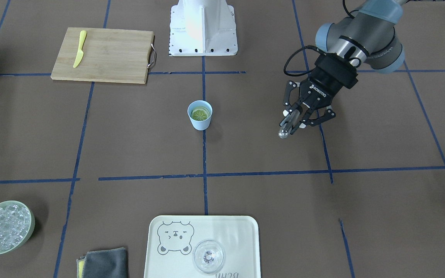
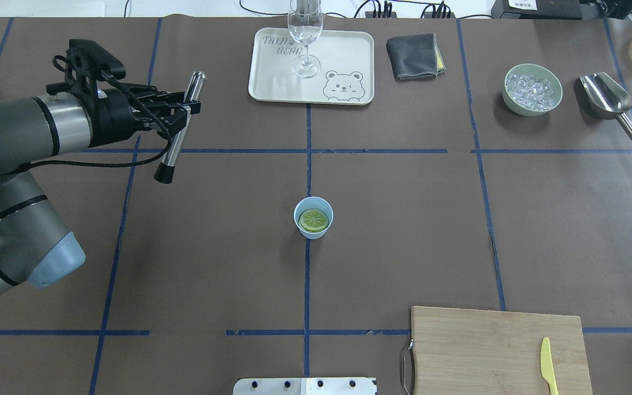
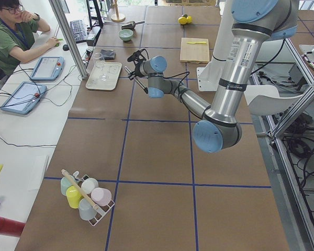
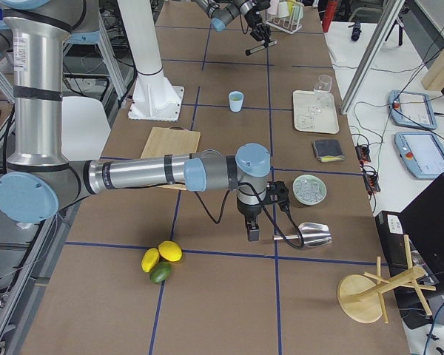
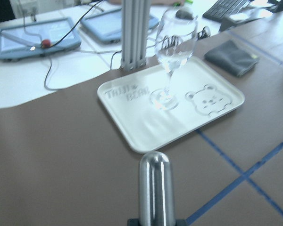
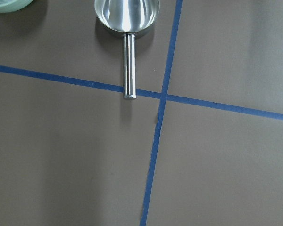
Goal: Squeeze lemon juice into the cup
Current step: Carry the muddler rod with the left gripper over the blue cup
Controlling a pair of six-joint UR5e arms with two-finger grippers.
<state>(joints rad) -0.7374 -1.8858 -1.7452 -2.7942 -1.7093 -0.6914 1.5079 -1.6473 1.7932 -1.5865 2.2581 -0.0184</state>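
Body notes: left arm [image 1: 355, 33] has silver-grey metal tubes, pale blue joint caps, black bands at the seams and faint lettering on 1 cap. A black cable [image 2: 91, 163] runs along the forearm to a black wrist block. The left pincer [image 1: 294, 124] is black, with 2 fingers on open linkage bars, white "ROBOTIQ" print on its body and pale pads at the tips. The right arm [image 4: 133, 174] has the same grey tube and blue caps, with a black cable at the wrist. The base [image 1: 203, 29] is a white pedestal with 4 dark screws along its foot.

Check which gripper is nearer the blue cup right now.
Left. The left gripper, shut on a metal rod, is over the table diagonally off the cup; the right gripper is far off at the table's end beside the scoop.
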